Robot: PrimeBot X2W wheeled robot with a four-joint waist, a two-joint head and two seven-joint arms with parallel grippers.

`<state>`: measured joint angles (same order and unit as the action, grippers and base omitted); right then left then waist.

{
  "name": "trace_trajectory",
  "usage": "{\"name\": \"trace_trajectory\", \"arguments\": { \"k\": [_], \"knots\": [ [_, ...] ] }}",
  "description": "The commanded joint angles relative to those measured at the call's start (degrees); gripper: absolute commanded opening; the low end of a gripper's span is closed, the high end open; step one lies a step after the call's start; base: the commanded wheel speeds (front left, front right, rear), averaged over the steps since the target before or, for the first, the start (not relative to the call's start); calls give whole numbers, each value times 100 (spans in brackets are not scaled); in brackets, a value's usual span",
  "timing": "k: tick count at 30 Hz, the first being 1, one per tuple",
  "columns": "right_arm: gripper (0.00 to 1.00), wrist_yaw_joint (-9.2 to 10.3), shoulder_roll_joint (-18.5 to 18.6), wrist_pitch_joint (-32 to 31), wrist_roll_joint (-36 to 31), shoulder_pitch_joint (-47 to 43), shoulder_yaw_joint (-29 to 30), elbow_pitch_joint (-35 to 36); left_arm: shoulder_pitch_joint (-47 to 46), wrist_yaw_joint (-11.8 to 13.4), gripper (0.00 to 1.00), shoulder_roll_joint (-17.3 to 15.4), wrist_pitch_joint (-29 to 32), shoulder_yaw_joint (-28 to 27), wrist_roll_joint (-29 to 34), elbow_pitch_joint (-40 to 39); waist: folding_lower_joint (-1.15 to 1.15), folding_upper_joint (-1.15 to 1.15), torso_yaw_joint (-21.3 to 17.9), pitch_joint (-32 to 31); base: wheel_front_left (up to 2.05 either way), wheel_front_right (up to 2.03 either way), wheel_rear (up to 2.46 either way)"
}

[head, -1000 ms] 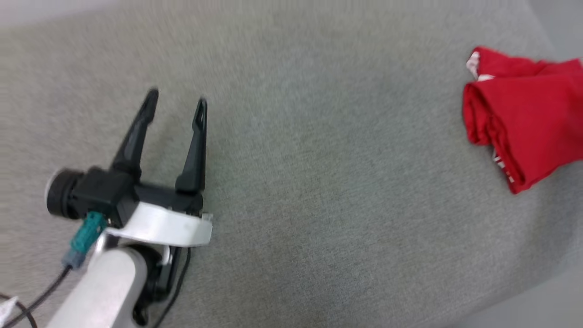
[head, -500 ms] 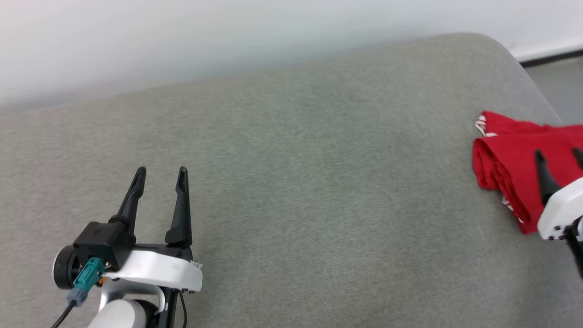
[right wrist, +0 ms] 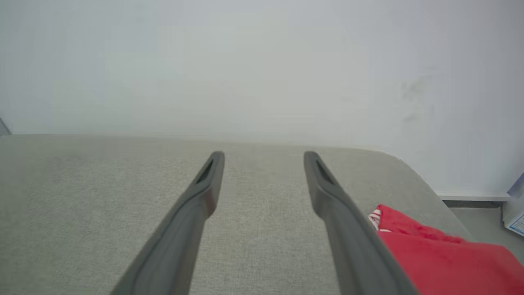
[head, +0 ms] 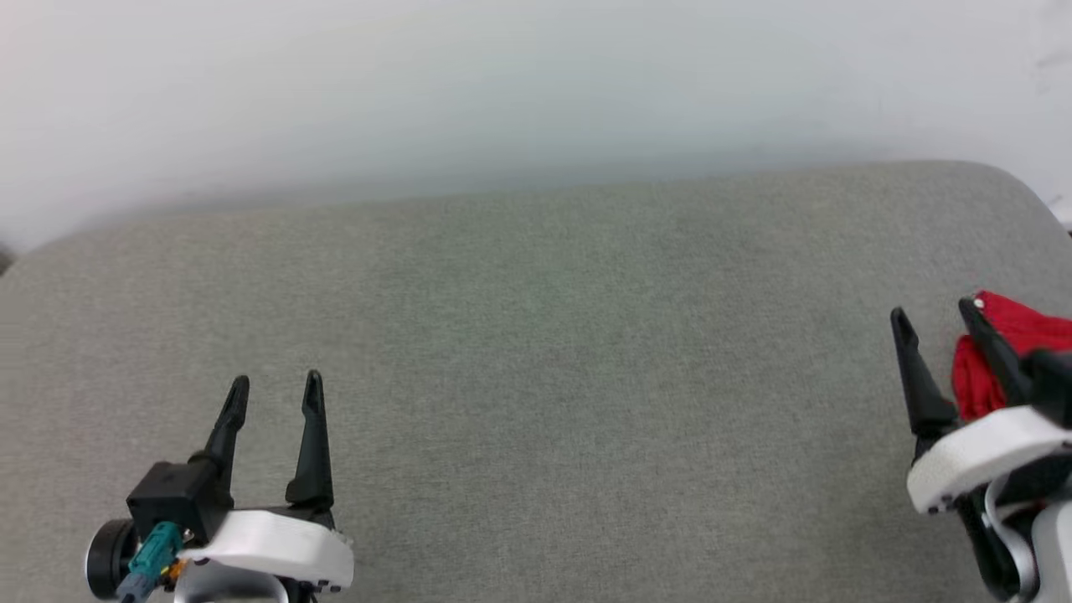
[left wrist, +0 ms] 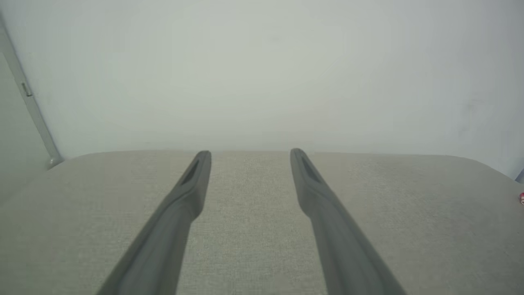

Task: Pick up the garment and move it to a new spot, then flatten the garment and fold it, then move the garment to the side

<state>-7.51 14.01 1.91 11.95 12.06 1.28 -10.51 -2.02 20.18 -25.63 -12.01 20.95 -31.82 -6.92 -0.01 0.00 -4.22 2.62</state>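
Jaws on your left gripper stand wide, nothing held, over the grey surface at lower left. Your right gripper is spread empty too, lower right. Red garment lies bunched just beside its outer finger, near the surface's right edge.

The shirt on the right is cut off by the picture's edge and partly hidden behind the right gripper. From the left wrist, it is too small to make out.
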Motion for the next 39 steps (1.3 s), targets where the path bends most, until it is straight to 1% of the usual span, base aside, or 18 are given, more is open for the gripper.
{"name": "trace_trajectory", "arguments": {
  "k": [1, 6, 9, 16, 27, 39],
  "knots": [
    [100, 5, -85, -21, -54, -253, 64, 216, 95, 8, 100, -16, -11, -3, -18, 44, 1, 0, 73, -122, 0, 0, 0],
    [100, 5, -346, -168, -127, -943, 222, 880, 264, 39, 100, -44, 3, 41, -29, 92, 1, 0, 108, -292, 0, 0, 0],
    [100, 5, -516, -250, -203, -1281, 218, 1194, 351, 37, 100, -59, 33, 92, -25, 150, 1, 0, 105, -351, 0, 0, 0],
    [100, 5, -785, -396, -283, -1722, 243, 1550, 531, 7, 100, -56, 5, 181, -44, 338, 1, 0, 161, -537, 0, 0, 0],
    [100, 5, -811, -471, -311, -1797, 148, 1707, 432, -58, 100, -100, -131, 36, -86, 418, 1, 0, 241, -566, 0, 0, 0],
    [100, 5, -809, -442, -282, -1831, 126, 1743, 512, -49, 100, -97, -193, -1, -99, 398, 1, 0, 317, -523, 0, 0, 0]
  ]
}}
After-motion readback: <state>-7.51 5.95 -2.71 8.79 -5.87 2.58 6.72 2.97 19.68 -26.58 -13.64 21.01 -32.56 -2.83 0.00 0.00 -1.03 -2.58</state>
